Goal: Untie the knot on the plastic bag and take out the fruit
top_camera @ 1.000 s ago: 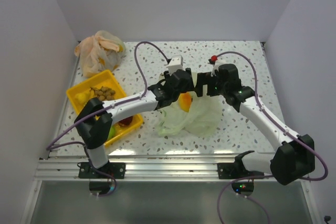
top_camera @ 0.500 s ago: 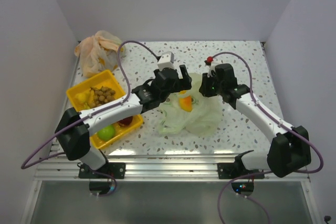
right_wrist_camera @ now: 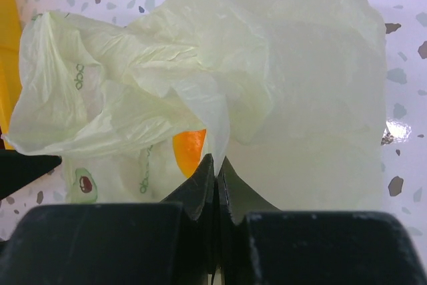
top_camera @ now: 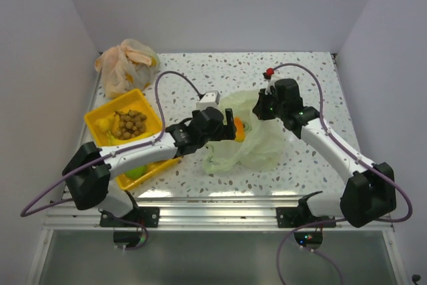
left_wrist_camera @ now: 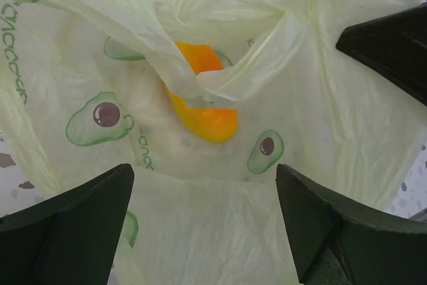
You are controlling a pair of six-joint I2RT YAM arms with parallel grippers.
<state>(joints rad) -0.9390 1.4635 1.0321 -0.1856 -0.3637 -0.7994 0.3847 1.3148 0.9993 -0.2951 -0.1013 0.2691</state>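
My right gripper (right_wrist_camera: pixel 215 165) pinches the plastic bag (right_wrist_camera: pixel 287 98) upward so my open-jawed left gripper (left_wrist_camera: pixel 203 178) can reach the orange-yellow fruit (left_wrist_camera: pixel 207 121).

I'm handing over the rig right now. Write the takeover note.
Left gripper: open, at the plastic bag's mouth, facing the orange-yellow fruit.
Right gripper: shut on the bag's film, holding it up.
Done: bag mouth open; brown fruits and green fruit lie in the yellow tray.
Left: take out the orange-yellow fruit.
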